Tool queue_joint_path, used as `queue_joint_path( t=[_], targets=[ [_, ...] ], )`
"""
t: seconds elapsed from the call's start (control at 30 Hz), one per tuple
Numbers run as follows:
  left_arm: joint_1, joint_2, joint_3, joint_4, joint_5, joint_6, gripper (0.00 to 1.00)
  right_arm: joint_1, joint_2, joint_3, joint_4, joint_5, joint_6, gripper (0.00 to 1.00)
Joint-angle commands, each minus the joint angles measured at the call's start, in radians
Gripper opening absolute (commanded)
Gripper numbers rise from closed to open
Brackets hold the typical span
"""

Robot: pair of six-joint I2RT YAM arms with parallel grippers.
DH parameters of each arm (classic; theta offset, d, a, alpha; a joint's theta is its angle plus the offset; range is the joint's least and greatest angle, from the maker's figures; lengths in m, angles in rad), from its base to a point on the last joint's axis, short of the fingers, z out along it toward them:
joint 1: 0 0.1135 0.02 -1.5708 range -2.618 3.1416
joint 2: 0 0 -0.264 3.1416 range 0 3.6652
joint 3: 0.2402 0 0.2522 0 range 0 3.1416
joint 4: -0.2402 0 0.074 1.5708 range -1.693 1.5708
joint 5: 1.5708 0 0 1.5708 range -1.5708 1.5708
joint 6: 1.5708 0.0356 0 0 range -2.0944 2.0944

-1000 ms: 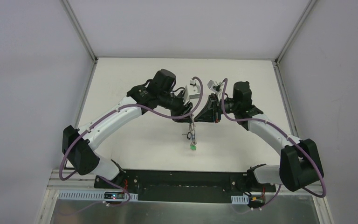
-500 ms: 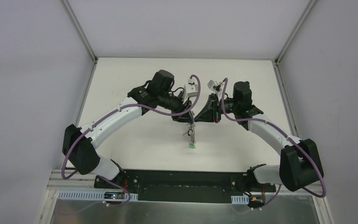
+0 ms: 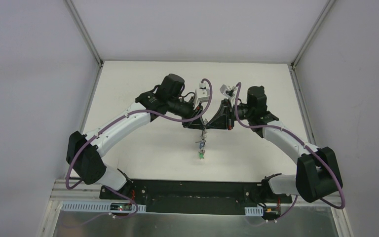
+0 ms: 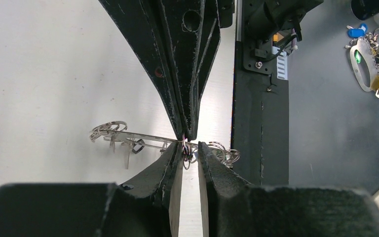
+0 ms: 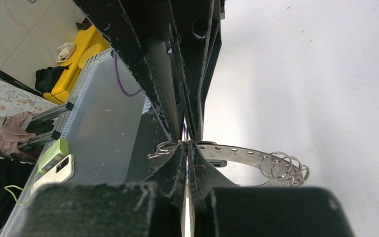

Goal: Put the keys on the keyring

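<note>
White worktop (image 3: 143, 148) inside grey enclosure walls (image 3: 29, 74); black base plate (image 3: 197, 190) along near edge, slotted white cable duct (image 3: 86, 206) at near left on metal sheet (image 3: 197, 224); right wrist view: green-cased device (image 5: 54, 153) on that sheet, yellow item (image 5: 81, 47) on floor beyond.

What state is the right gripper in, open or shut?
Shut. The right gripper shows no gap between its fingertips in its wrist view, pinching a small ring on the keyring's flat band.
</note>
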Motion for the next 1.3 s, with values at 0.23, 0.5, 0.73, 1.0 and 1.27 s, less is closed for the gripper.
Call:
queue_joint_path(
  t=[0.23,0.5,0.73,1.0,1.27],
  targets=[
    [0.005,0.005,0.004,0.007,0.043,0.005,0.00,-0.012,-0.033,0.004,0.067,-0.008,0.012,0.00],
    [0.001,0.015,0.083,-0.135,-0.024,0.093,0.00,-0.011,-0.037,-0.014,0.065,-0.007,-0.030,0.00],
    [-0.038,0.091,0.350,-0.587,-0.217,0.357,0.00,-0.013,-0.058,0.002,-0.031,-0.006,-0.123,0.26],
    [-0.090,0.116,0.423,-0.687,-0.284,0.367,0.00,-0.013,-0.058,-0.008,0.109,-0.007,0.024,0.38],
    [-0.096,0.113,0.424,-0.597,-0.217,0.228,0.00,-0.003,-0.023,-0.144,0.730,0.029,0.488,0.48]
  ],
)
